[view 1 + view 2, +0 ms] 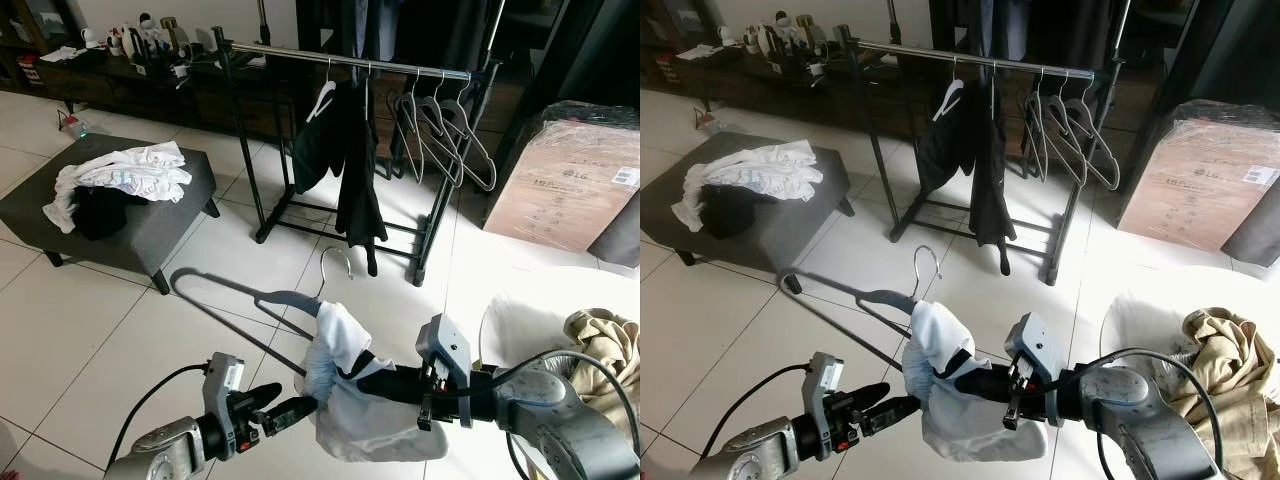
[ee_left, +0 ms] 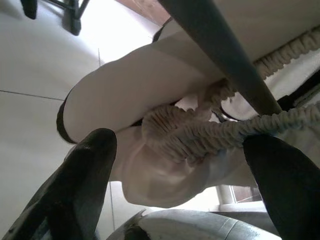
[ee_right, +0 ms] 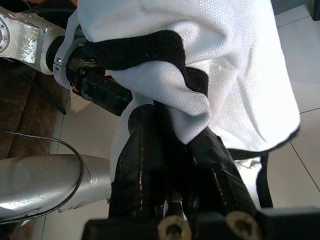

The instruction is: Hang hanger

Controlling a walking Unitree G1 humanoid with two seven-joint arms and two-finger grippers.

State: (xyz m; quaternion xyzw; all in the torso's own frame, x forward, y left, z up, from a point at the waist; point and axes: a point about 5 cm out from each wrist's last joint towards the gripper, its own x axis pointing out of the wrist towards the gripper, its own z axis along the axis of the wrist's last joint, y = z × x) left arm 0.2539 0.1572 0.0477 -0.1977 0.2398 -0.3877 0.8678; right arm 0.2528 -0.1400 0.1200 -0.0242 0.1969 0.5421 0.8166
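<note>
A grey hanger (image 1: 290, 298) with a thin metal hook (image 1: 336, 262) carries a white garment with black trim (image 1: 345, 400), held low over the tiled floor. My right gripper (image 1: 372, 381) is shut on the garment's black-trimmed edge (image 3: 165, 50), coming in from the right. My left gripper (image 1: 288, 404) is open at the garment's lower left side, its fingers (image 2: 82, 175) spread wide with the cloth (image 2: 150, 85) just ahead of them. The clothes rack's metal rail (image 1: 350, 60) stands further ahead, across the floor.
Black garments (image 1: 350, 160) and several bare grey hangers (image 1: 440, 130) hang on the rail. A grey ottoman (image 1: 150, 230) with a pile of clothes (image 1: 125, 175) stands at the left. A cardboard box (image 1: 570, 190) and beige cloth (image 1: 605, 345) are at the right.
</note>
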